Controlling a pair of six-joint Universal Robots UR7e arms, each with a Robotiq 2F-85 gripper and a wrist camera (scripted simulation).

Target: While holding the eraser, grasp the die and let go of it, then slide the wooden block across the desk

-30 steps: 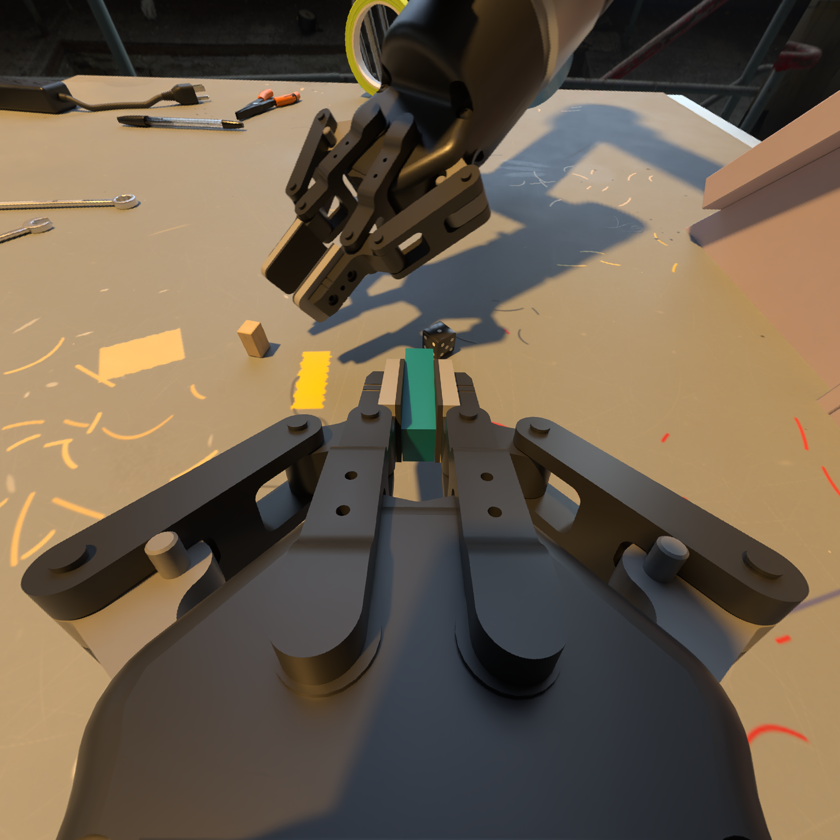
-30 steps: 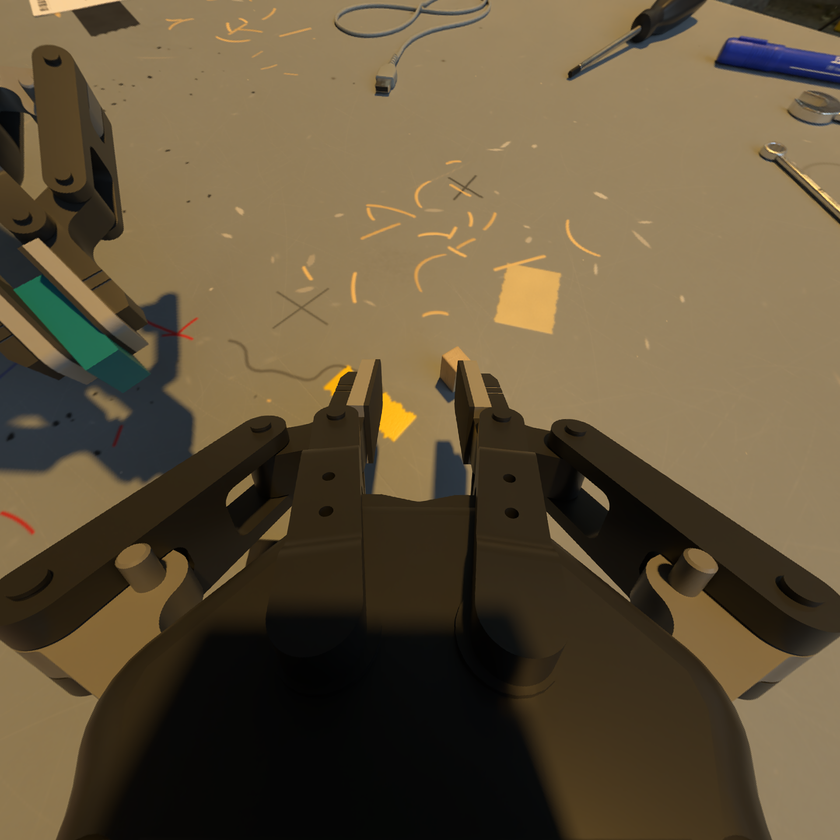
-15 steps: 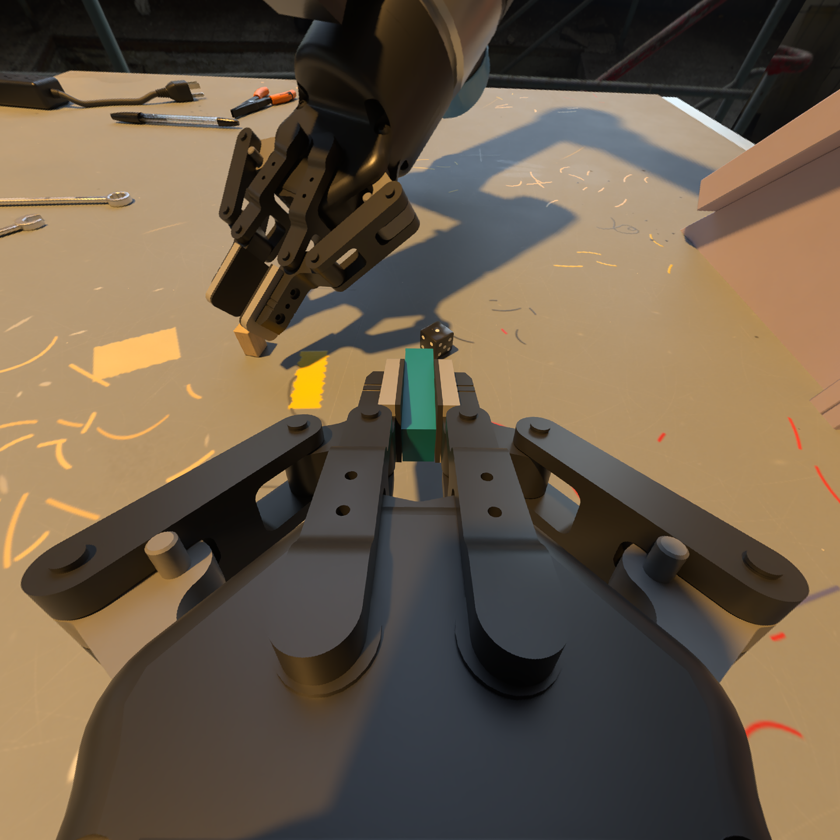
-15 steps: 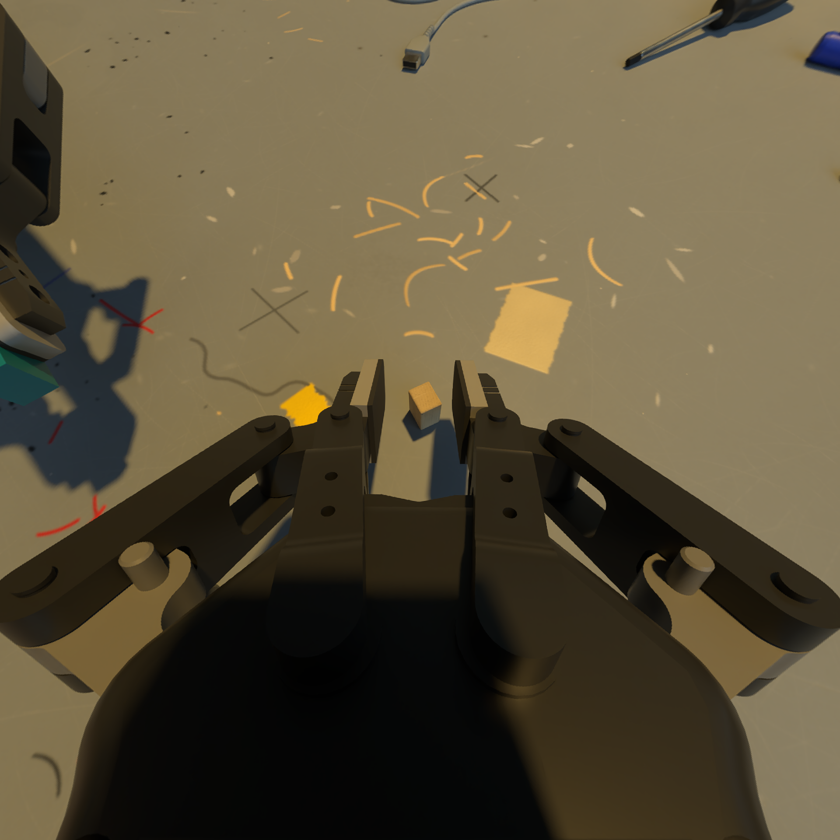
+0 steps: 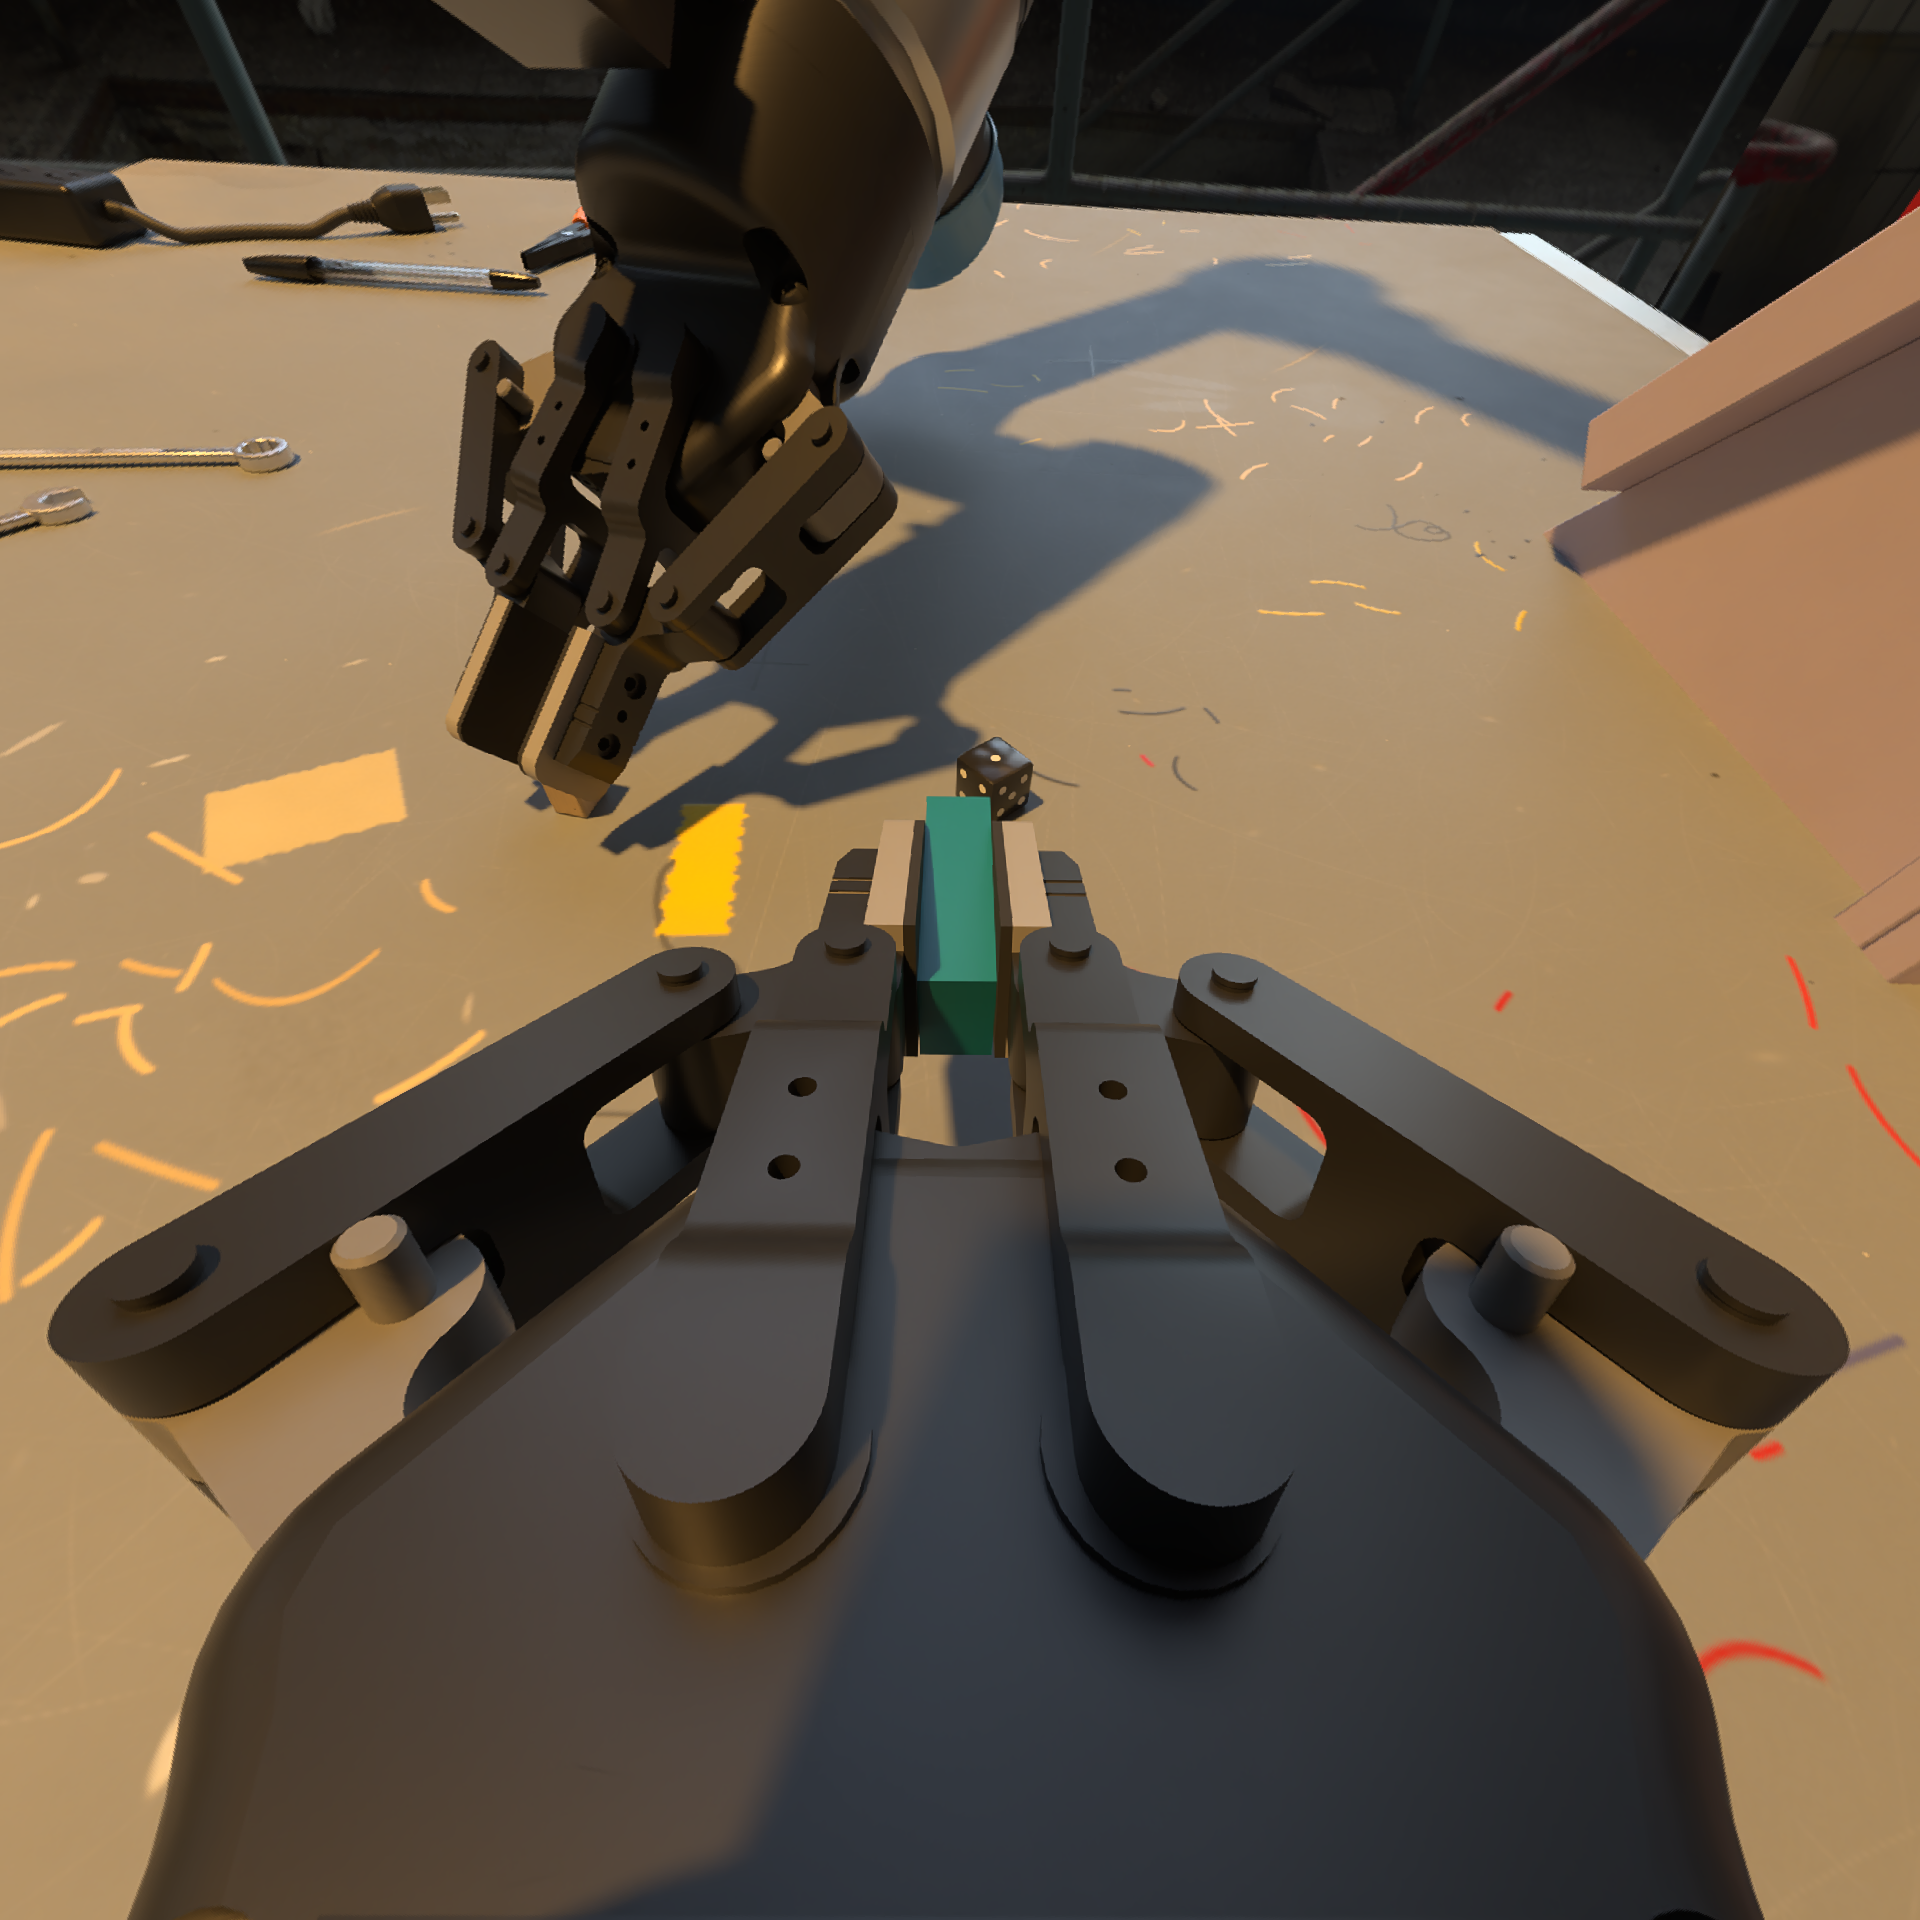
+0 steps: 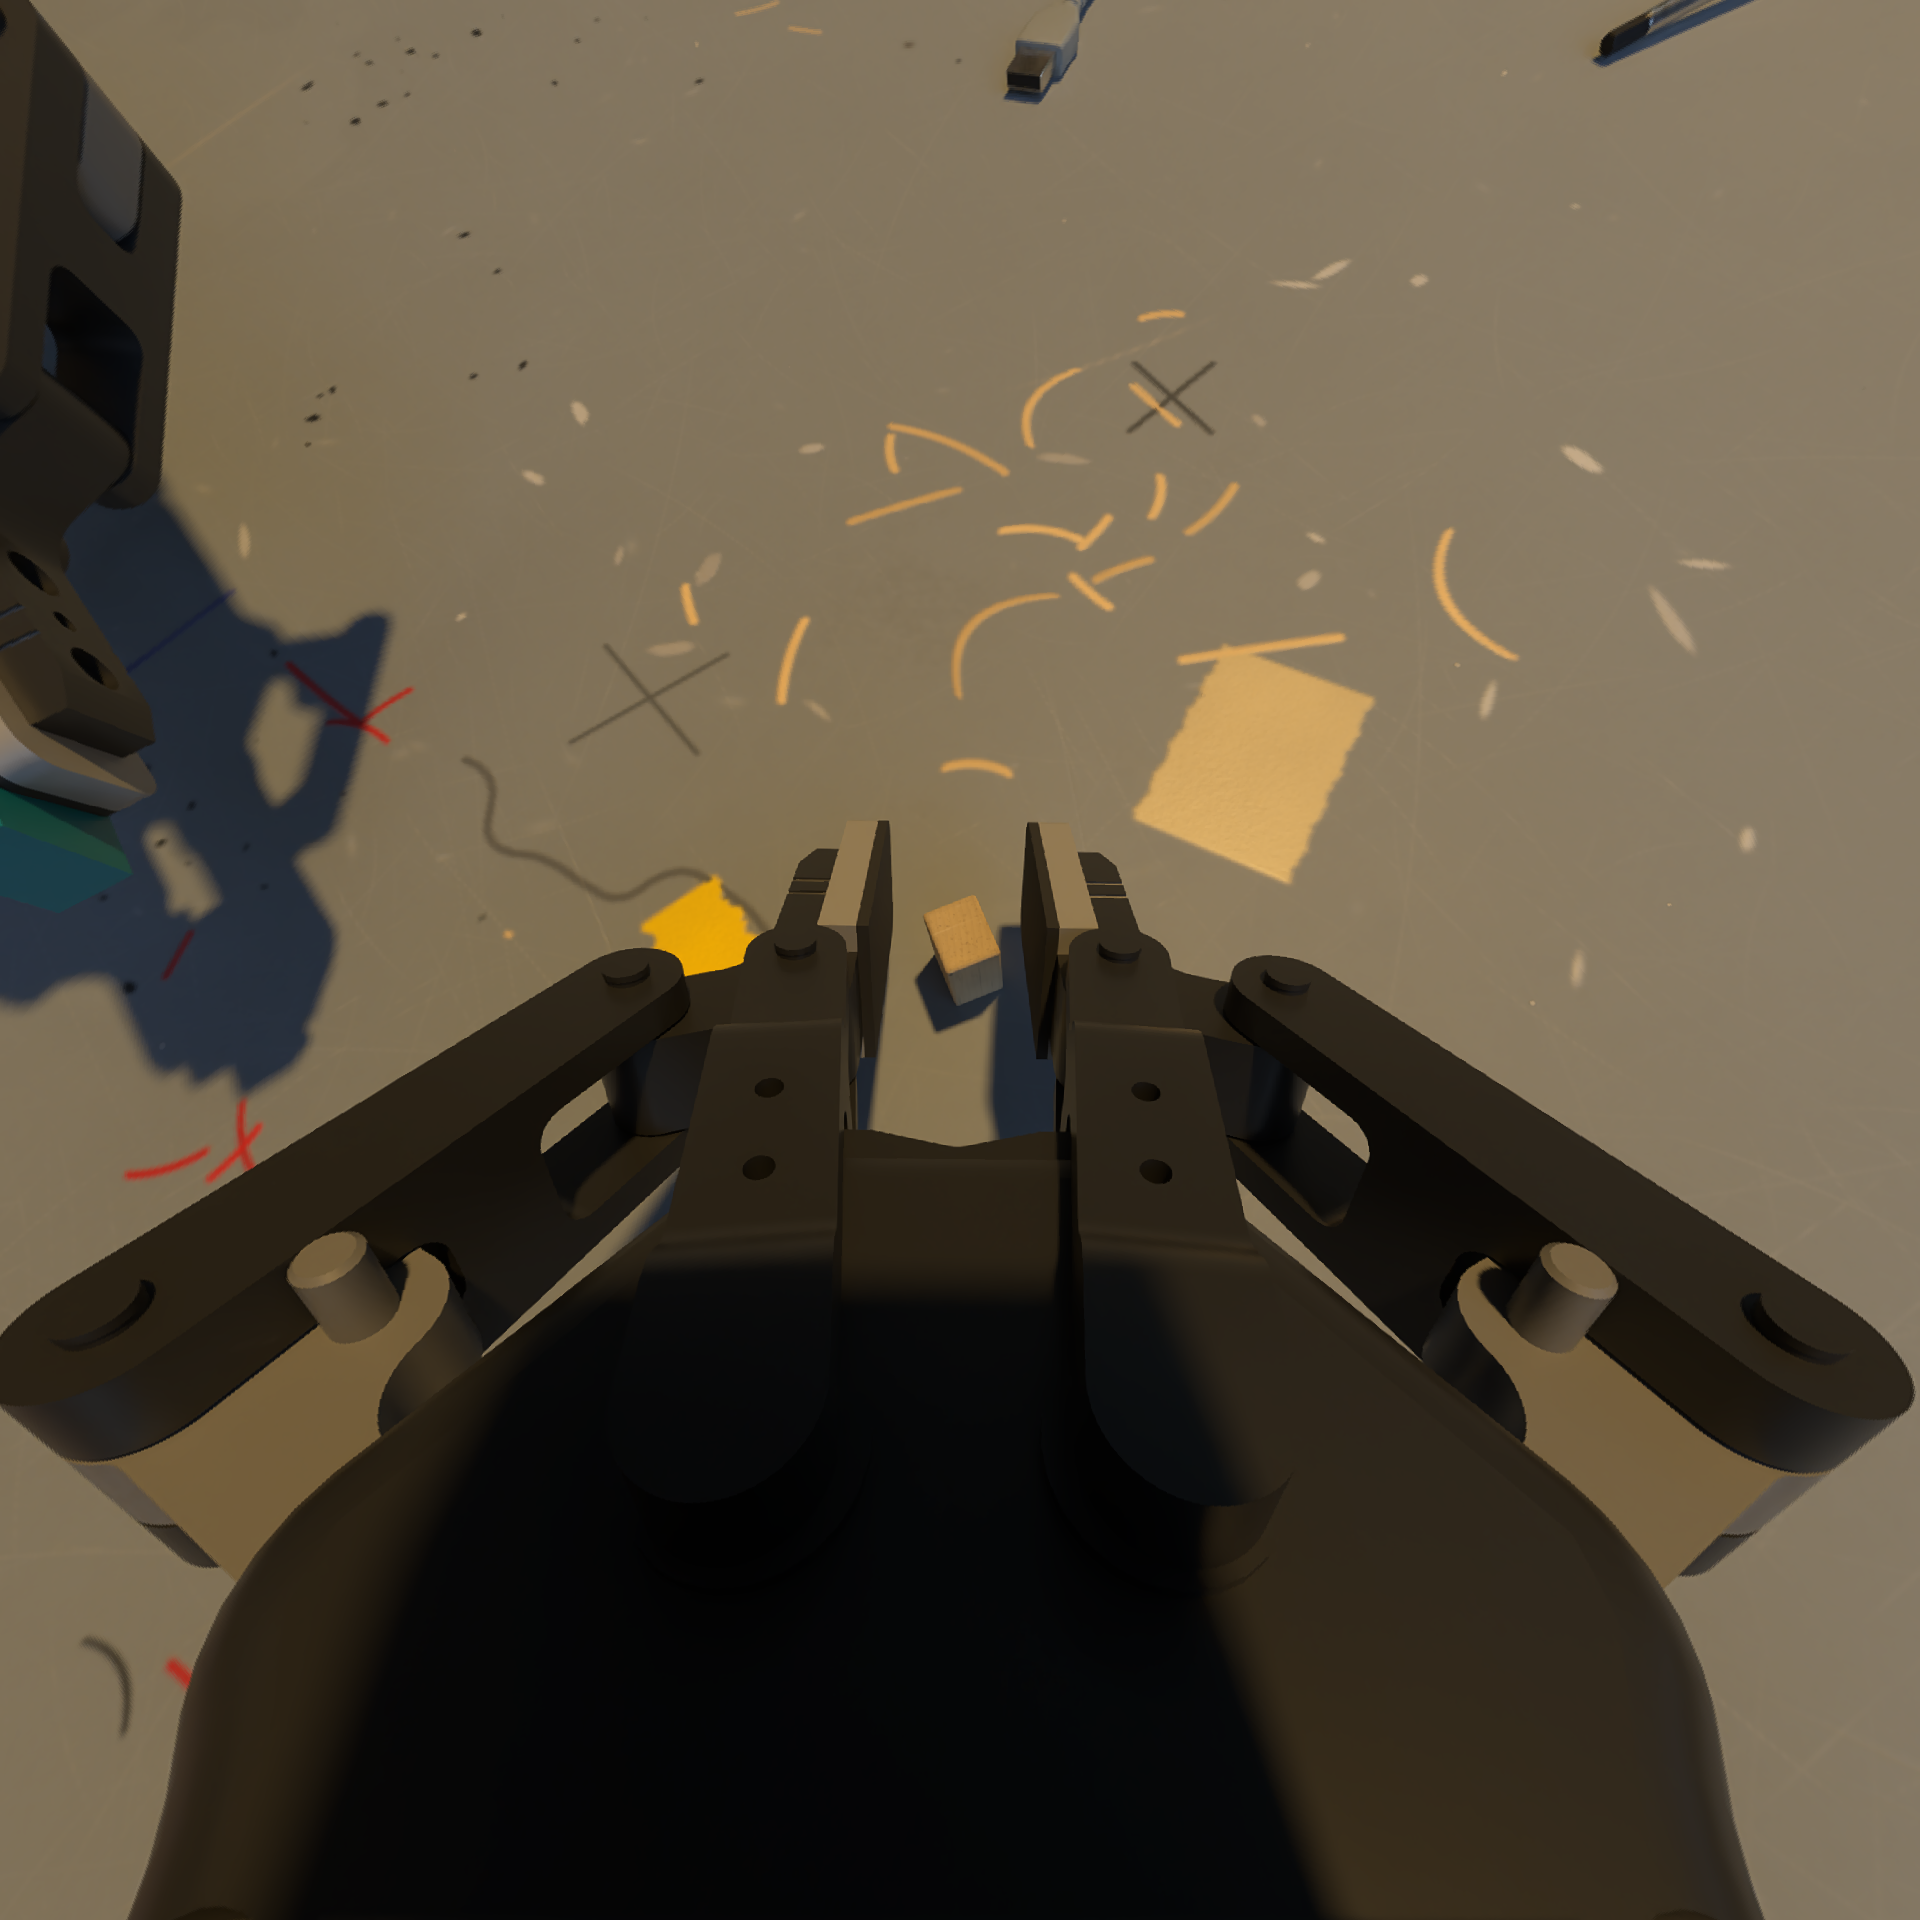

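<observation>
My left gripper clamps the green eraser; die lies free just past its tips. My right gripper, parted, straddles the wooden block, untouched. Judging slide step: next, grip both sides, slide across desk.

**Matt surfaces, little shine**

The wooden block looked pale and faintly grained. The eraser was smooth, matt green. The die was dark and slightly glossy. The desk looked matt, scuffed and scratched. The wrench shone like metal.
</observation>
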